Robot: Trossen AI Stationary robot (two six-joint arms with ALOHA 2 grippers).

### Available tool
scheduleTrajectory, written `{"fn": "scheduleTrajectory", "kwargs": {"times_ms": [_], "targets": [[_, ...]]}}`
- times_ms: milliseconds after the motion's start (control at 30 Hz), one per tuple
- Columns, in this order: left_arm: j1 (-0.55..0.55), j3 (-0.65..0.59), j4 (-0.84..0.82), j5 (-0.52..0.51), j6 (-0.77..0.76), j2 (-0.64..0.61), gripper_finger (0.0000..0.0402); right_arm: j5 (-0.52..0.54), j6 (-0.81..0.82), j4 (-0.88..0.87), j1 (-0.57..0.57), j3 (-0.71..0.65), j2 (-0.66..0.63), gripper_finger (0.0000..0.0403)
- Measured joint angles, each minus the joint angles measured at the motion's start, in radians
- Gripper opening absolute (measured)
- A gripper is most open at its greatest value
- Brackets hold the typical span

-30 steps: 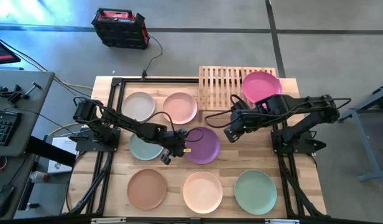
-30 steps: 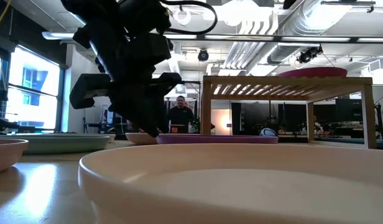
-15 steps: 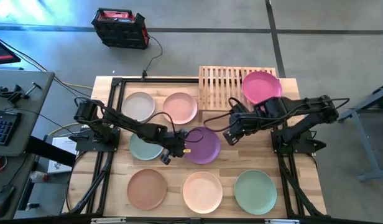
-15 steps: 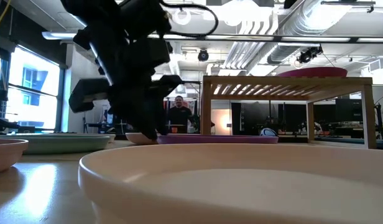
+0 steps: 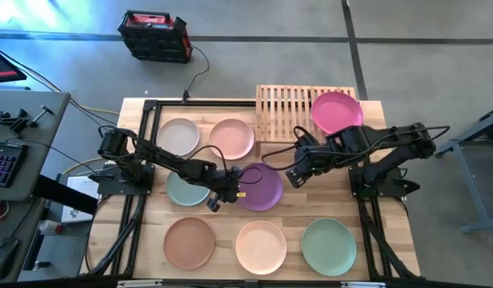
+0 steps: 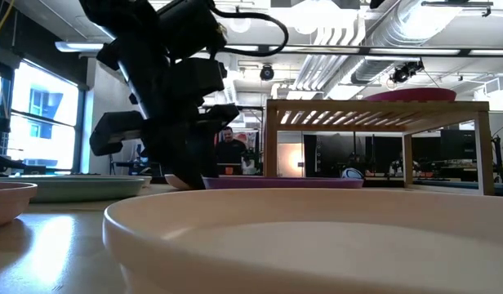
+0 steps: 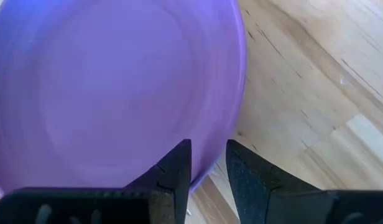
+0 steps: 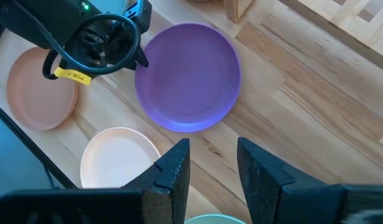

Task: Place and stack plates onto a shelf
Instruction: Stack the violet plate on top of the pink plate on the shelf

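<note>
In the middle of the high view we are looking at the left gripper (image 5: pixel 228 186) sitting low at the left rim of the purple plate (image 5: pixel 261 186). In the left wrist view its two dark fingers (image 7: pixel 179 171) are standing a little apart, one over the plate's inside and the other outside the rim, so the edge is lying between them; we cannot tell whether they are touching it. The low view is showing the same arm as a dark mass at the left, its tip down by the purple plate (image 6: pixel 284 182).

The right gripper (image 5: pixel 295 174) is hovering just right of centre, above bare tabletop (image 5: pixel 310 204) between the purple plate and the slatted wooden shelf (image 5: pixel 288 110). Its fingers (image 8: pixel 173 165) are parted and holding nothing.

The magenta plate (image 5: pixel 336 111) is resting on the right end of the shelf in the upper middle of the frame. We are seeing the beige plate (image 5: pixel 178 136) and pink plate (image 5: pixel 232 138) side by side left of the shelf, the sage plate (image 5: pixel 182 190) partly hidden under the left arm, and along the bottom of the frame the tan plate (image 5: pixel 190 243), cream plate (image 5: pixel 261 246) and green plate (image 5: pixel 329 246) lying in a row.
</note>
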Motion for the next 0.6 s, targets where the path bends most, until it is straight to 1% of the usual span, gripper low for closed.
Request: {"fn": "scheduleTrajectory", "kwargs": {"times_ms": [167,300,400,600], "targets": [[0.000,0.000,0.000,-0.005,0.010,0.003,0.0090,0.001,0.000,0.008,0.000,0.000,0.000,0.0110],[0.000,0.000,0.002,-0.038,0.036,0.003,0.0083,0.006,0.000,0.012,0.000,0.000,0.000,0.0110],[-0.001,0.000,0.000,-0.043,0.037,0.003,0.0064,0.006,0.000,0.014,0.000,0.000,0.000,0.0110],[-0.019,0.000,-0.004,-0.043,0.063,0.003,0.0009,0.006,0.000,0.014,0.000,0.000,0.000,0.0110]]}}
